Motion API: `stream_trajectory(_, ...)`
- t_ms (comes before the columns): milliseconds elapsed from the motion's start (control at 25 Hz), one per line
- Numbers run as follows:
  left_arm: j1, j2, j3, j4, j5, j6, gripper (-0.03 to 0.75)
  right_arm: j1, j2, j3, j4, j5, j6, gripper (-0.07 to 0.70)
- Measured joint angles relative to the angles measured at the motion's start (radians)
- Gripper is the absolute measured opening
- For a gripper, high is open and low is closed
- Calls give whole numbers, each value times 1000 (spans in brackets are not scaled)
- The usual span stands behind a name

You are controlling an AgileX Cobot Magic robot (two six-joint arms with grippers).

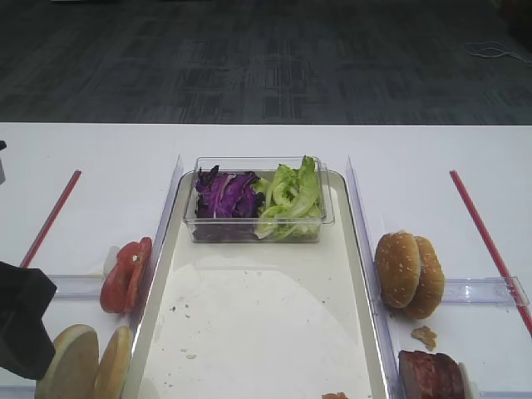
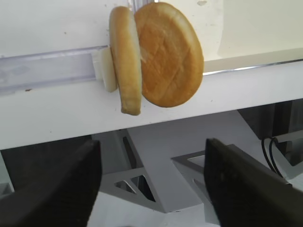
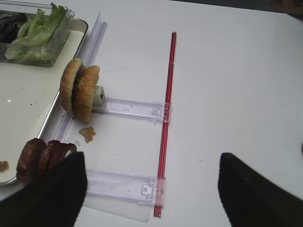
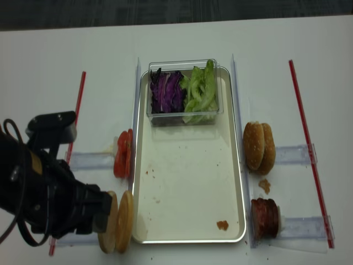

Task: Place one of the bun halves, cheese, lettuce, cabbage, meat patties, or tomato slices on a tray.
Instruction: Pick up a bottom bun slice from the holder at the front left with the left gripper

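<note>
At the near left corner of the white surface (image 4: 182,38), the left claw (image 2: 151,182) stands with its two dark fingers (image 2: 54,184) wide apart and holds nothing; it is just in front of two thin round bun halves (image 2: 158,54) with tan edges, which stand on edge side by side against a small pale block on a clear plastic rail (image 2: 47,71). In the top view the black left arm (image 4: 38,187) is just beside this pair, at the near left of the large rectangular cream-white tray (image 4: 187,182) with the thin silvery rim. On the near right, the right claw (image 3: 151,189) also shows its dark fingers (image 3: 255,189) wide apart with nothing between them, above the bare surface. Near it, the reddish-brown glossy meat patties (image 4: 266,217) stand on edge just outside the tray's right rim. A small brown crumb (image 4: 222,224) lies on the tray near its front right corner. Farther back, the red tomato slices (image 4: 122,153) stand on edge just left of the tray, and two golden sesame-seeded domed buns (image 4: 260,147) stand just right of it. At the far end of the tray sits a small clear plastic tub (image 4: 182,91), which holds the purple shredded cabbage (image 4: 165,91) on the left and the light green ruffled lettuce (image 4: 201,91) on the right. Two thin red strips (image 4: 302,132) lie on the surface, well outside the tray on each side.
</note>
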Motion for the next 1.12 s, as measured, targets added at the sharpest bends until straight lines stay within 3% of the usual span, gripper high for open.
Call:
stream_trajectory(400,-129,121,-4,56,-23,-113,433,0,0,0,0,0,0,578)
stream_trajectory(600,-201,125,-51,138,-39,-228,381,0,0,0,2,0,0,578)
stream_trajectory(760,-262,129,-73,157,-70,-273,361,0,0,0,2,0,0,578)
stream_trajectory(1120,-351,262,-152,191,-75,-354,288,0,0,0,2,0,0,578)
